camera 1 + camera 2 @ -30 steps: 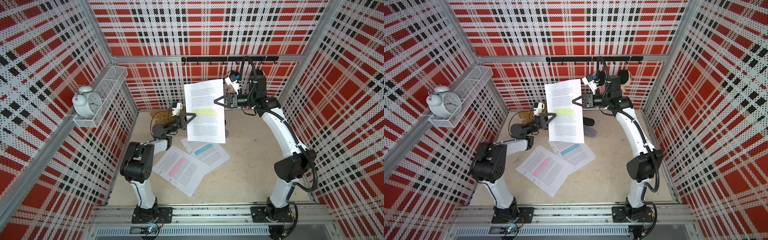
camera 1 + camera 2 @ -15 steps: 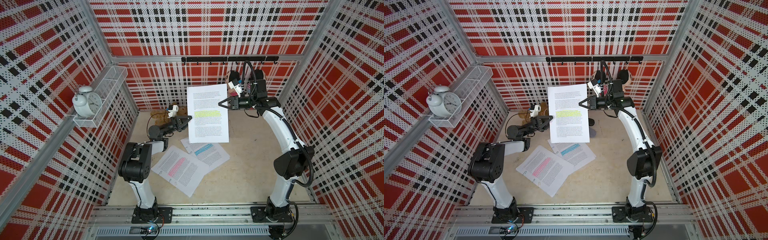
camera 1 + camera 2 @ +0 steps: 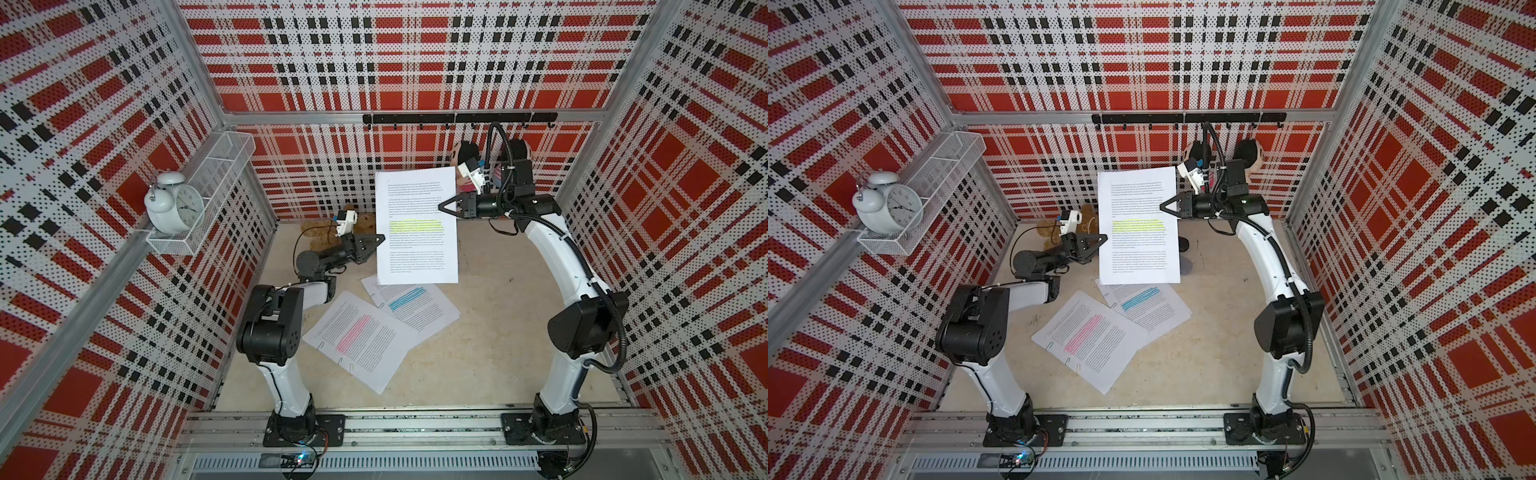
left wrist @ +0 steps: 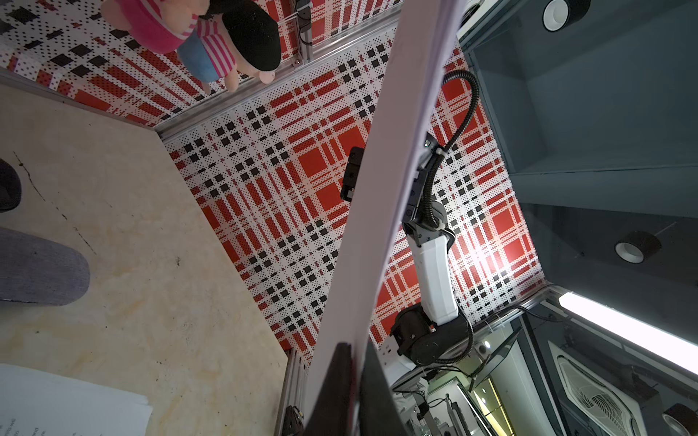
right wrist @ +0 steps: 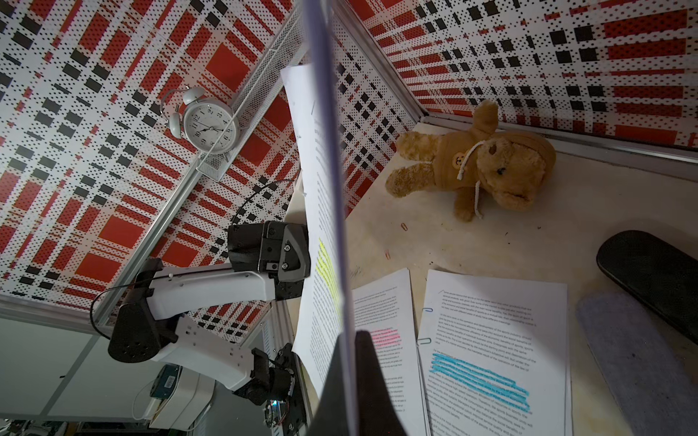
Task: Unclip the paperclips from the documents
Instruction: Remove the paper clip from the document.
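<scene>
We see one document [image 3: 415, 232] up in air between left gripper [image 3: 381, 239] and right gripper [image 3: 441, 206] (two more documents [image 3: 361, 336] flat on table [image 3: 498, 353] below). Teddy bear [image 3: 312, 232] behind left gripper.

Evenly bright top views (edges bowed); ceiling lamp [image 4: 623, 332] glares in wrist view.

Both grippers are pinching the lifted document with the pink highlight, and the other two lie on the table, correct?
Wrong colour: the lifted document has a yellow highlight, clear in both top views. The left gripper and right gripper do pinch it; the pink document and blue document lie on the table.
</scene>
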